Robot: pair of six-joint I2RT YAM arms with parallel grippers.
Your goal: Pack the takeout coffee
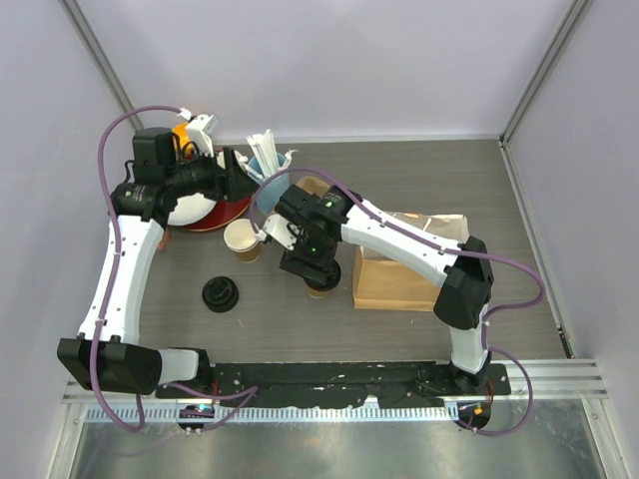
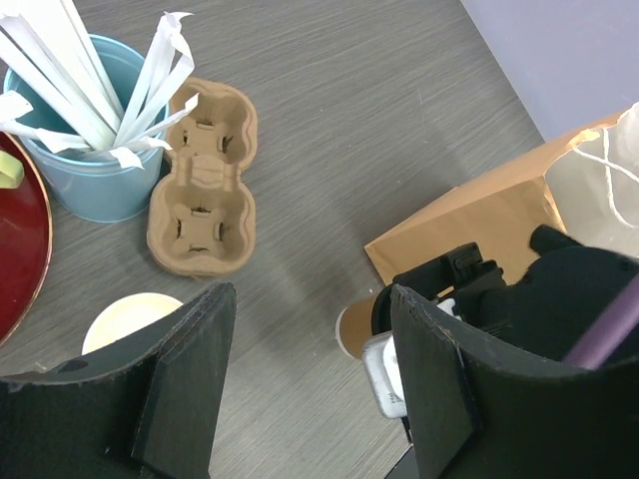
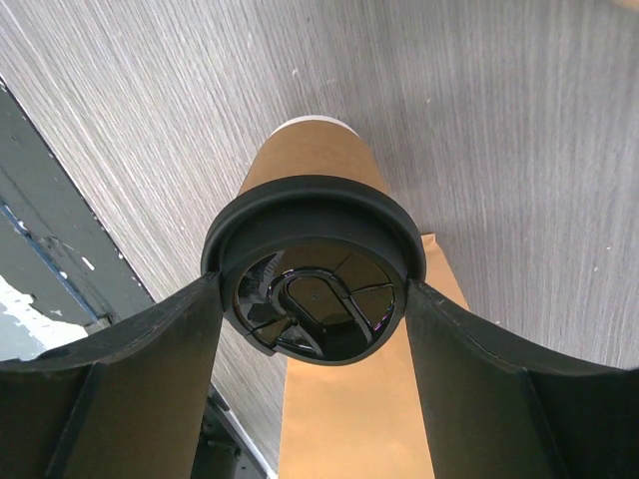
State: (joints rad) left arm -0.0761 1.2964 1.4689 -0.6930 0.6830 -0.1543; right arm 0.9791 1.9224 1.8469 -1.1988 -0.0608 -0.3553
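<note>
RIGHT: right gripper [image 3: 312, 287] clenched, fingers pressing both sides of the lidded cup [image 3: 310, 165] at its black rim | CUP: upright, centre of overhead frame, just left of paper bag [image 1: 399, 277] | LEFT: left gripper [image 2: 312, 294] upper left, released, fingers wide, holding nothing

**Inspector A:** Left arm [image 1: 125, 264]?
**Inspector B:** It extends far up the left side, with the wrist turned inward. The left end effector [image 2: 312, 319] stands wide, with nothing between its fingers.
**Inspector A:** Right arm [image 1: 399, 239]?
**Inspector B:** It is folded across toward the centre, with the wrist pitched down. The right end effector [image 3: 313, 299] is closed against both sides of a lidded cup [image 3: 310, 190].
</note>
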